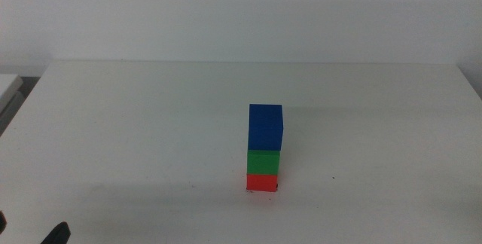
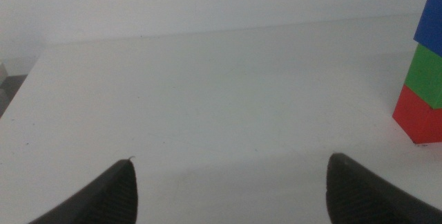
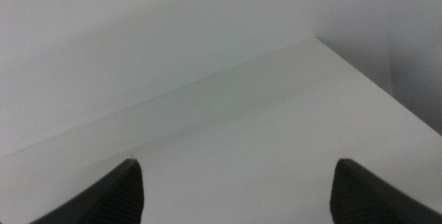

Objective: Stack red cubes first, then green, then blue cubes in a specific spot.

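A stack of three cubes stands on the white table in the middle view: the red cube [image 1: 262, 181] at the bottom, the green cube [image 1: 263, 160] on it, the blue cube [image 1: 266, 127] on top. One black tick mark [image 1: 334, 176] shows right of the stack; the spot itself is covered by the stack. The left wrist view shows the same stack: red cube [image 2: 418, 116], green cube [image 2: 425, 74], blue cube [image 2: 431, 22]. My left gripper [image 2: 231, 186] is open and empty, well away from the stack; a jaw tip shows at the middle view's bottom left [image 1: 54, 235]. My right gripper [image 3: 235, 189] is open and empty, out of the middle view.
The white table [image 1: 151, 123] has its far edge against a white wall. The right wrist view shows a table corner [image 3: 318, 41]. A pale object [image 1: 7, 86] sits past the table's left edge.
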`<state>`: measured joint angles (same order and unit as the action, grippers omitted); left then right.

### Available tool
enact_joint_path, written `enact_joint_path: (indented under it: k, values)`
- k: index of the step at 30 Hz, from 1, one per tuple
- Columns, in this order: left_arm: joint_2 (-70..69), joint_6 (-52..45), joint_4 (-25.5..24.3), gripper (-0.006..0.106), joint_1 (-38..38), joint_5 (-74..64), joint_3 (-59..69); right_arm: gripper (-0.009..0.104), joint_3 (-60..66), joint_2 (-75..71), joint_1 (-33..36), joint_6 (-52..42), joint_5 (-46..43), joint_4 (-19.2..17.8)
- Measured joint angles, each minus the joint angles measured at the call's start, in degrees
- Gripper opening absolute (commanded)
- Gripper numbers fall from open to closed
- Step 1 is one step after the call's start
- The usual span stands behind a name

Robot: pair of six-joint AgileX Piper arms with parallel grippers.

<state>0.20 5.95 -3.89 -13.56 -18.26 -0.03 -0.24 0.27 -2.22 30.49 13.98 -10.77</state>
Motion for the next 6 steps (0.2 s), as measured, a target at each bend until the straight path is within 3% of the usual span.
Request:
enact_joint_path:
  k: [6]
  values:
    - [0.0, 0.0, -0.1, 0.093, 0.9, 0.1, 0.0, 0.093, 0.0, 0.0, 0.0, 0.0, 0.0, 0.0]
